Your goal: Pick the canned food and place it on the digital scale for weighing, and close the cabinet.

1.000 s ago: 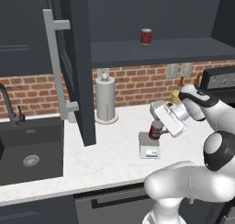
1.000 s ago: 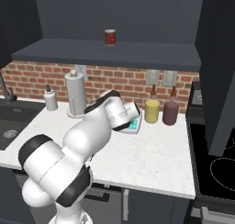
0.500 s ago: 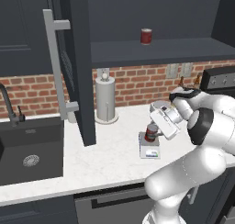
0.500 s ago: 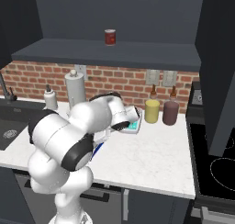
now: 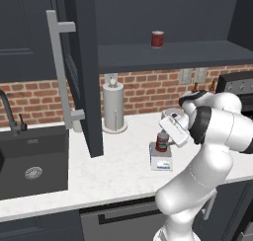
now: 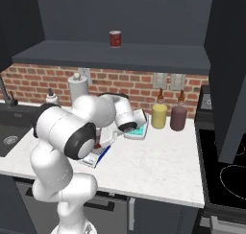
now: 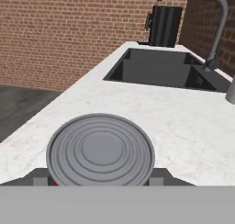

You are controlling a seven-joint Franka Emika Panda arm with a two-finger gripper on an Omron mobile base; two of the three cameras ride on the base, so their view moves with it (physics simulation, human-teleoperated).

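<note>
At the left of the left base view, the tall dark charcoal cabinet door with its long light grey bar handle stands open, edge-on over the white marble tabletop, as it did a second ago. The white arm has folded in closer since then: its big elbow now crowds the right of that view and the left of the right base view. At centre right of the left base view the gripper sits at the top of the small dark-red-labelled tin with grey rims, which stands upright on the small flat grey scale with a white front panel; whether the fingers clamp the tin or are parted, I cannot tell. The hand view looks down on the tin's ribbed grey lid, with the dark sink at upper right. The right base view adds a yellow bottle and a dark maroon bottle. A second red can stands on the dark shelf.
</note>
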